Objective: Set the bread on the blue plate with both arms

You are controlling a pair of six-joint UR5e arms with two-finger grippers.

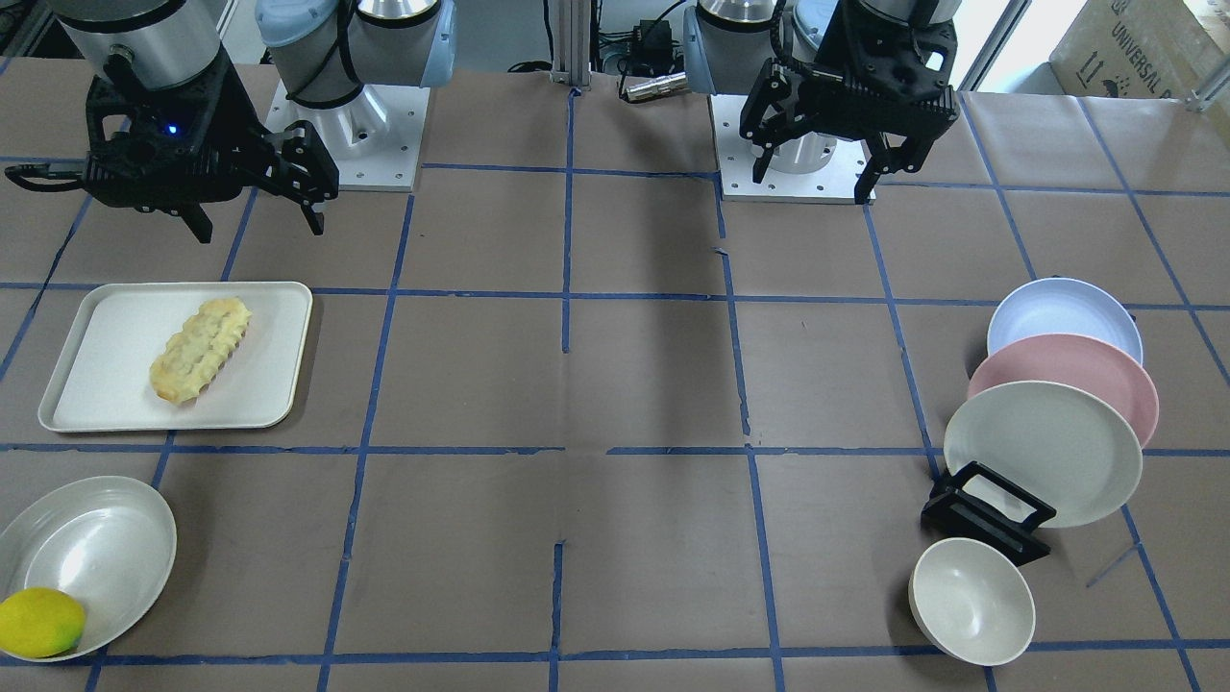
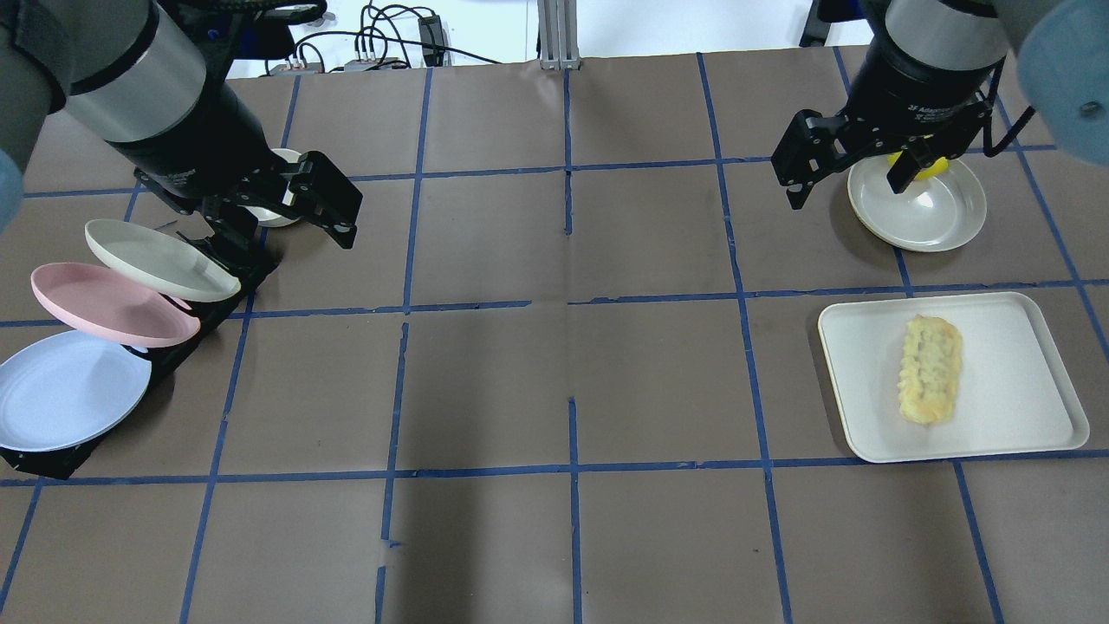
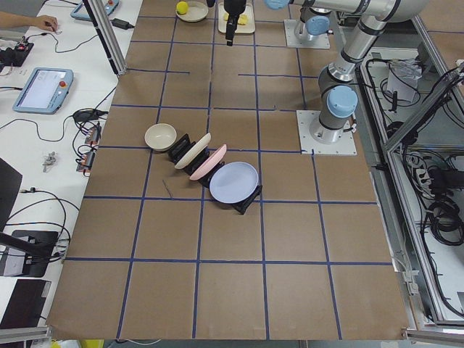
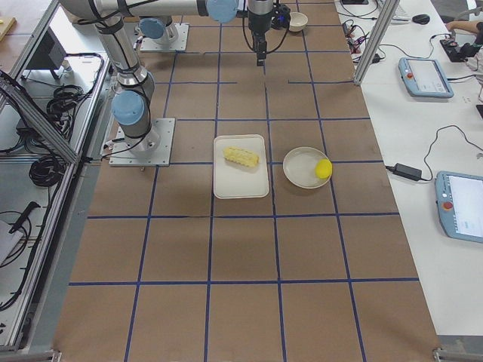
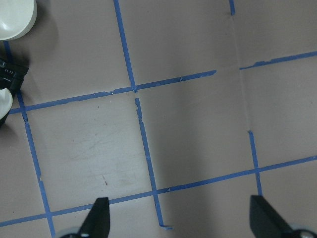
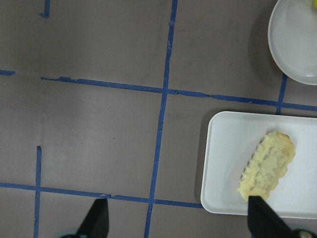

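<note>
The bread (image 1: 200,351) lies on a white tray (image 1: 96,384); it also shows in the overhead view (image 2: 931,368) and the right wrist view (image 6: 267,166). The blue plate (image 1: 1062,312) leans in a black rack (image 1: 985,519), rearmost of three plates, and shows in the overhead view (image 2: 61,403). My right gripper (image 1: 259,231) is open and empty, raised above the table beside the tray. My left gripper (image 1: 812,187) is open and empty, raised above the table beside the rack (image 2: 282,238).
A pink plate (image 1: 1067,370) and an off-white plate (image 1: 1043,452) lean in the same rack. A small off-white bowl (image 1: 971,601) sits by the rack. A shallow bowl (image 1: 86,557) holds a lemon (image 1: 38,623) near the tray.
</note>
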